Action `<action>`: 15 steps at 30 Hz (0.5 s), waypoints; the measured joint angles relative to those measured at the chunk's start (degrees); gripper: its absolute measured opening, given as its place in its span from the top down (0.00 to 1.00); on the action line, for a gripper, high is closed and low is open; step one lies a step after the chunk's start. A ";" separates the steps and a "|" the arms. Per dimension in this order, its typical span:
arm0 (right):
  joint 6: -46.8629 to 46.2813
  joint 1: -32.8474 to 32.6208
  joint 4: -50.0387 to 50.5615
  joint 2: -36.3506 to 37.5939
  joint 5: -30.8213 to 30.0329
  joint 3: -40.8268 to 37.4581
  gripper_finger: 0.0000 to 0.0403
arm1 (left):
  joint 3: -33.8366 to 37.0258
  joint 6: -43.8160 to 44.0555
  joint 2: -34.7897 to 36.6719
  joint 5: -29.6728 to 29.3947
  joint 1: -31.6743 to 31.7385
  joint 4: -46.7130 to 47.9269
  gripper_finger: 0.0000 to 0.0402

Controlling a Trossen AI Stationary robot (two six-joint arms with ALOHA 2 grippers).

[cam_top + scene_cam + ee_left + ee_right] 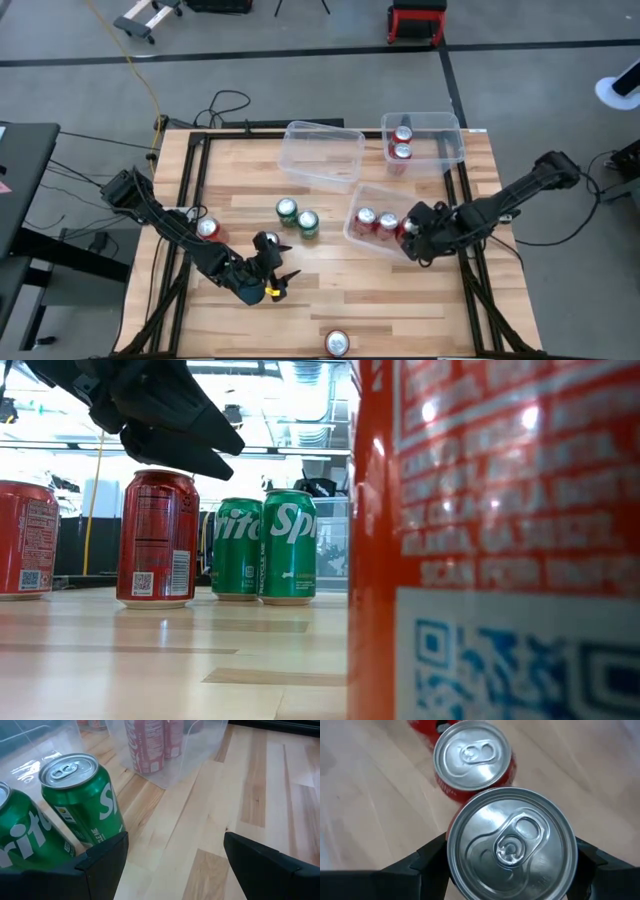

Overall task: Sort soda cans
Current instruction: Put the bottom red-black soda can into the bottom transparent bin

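Observation:
Red soda cans stand upright on the wooden table [330,295]: one [207,228] at the left, one [268,240] beside my left gripper, and one [337,343] at the near edge. Two green cans [287,210] [307,222] stand mid-table. My left gripper [175,845] is open over bare wood, with the green cans [82,795] just beyond one finger. My right gripper [410,232] is inside a clear bin [355,232], shut on a red can [512,842]. Two red cans [366,218] [387,222] stand next to it. My right gripper pinches the red can between its two fingers [427,857], on opposite sides of the body just under the silver rim [452,827]. The fingers come steeply from above. The can stays upright; whether its base rests on the bin's floor is hidden.
Two more clear bins stand at the far side. One [322,155] has nothing in it; the other [440,125] holds two red cans [402,142]. Bare wood lies between the green cans and the near-edge can.

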State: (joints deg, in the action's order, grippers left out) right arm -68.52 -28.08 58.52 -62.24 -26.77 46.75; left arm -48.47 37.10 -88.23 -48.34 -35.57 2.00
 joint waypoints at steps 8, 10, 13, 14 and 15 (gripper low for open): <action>1.98 3.06 -3.26 0.07 2.23 -1.93 0.28 | 0.00 -0.04 0.00 0.00 0.00 0.04 0.20; 1.96 3.24 -3.47 0.07 2.25 -1.93 0.28 | 0.00 -0.04 0.00 0.00 0.00 0.04 0.20; 2.39 3.22 -3.52 0.04 2.19 -1.93 0.28 | 0.00 -0.44 0.00 0.07 0.00 0.07 0.20; 2.39 3.22 -3.51 0.04 2.20 -1.93 0.27 | 0.00 -0.46 0.00 0.11 0.00 0.07 0.20; 2.40 3.22 -3.50 0.04 2.24 -1.93 0.25 | 0.00 -0.46 0.00 0.15 0.00 0.07 0.20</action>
State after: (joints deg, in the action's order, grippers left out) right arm -66.12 -24.86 55.02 -62.19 -24.53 44.82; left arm -48.47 36.64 -88.23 -48.18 -35.57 2.07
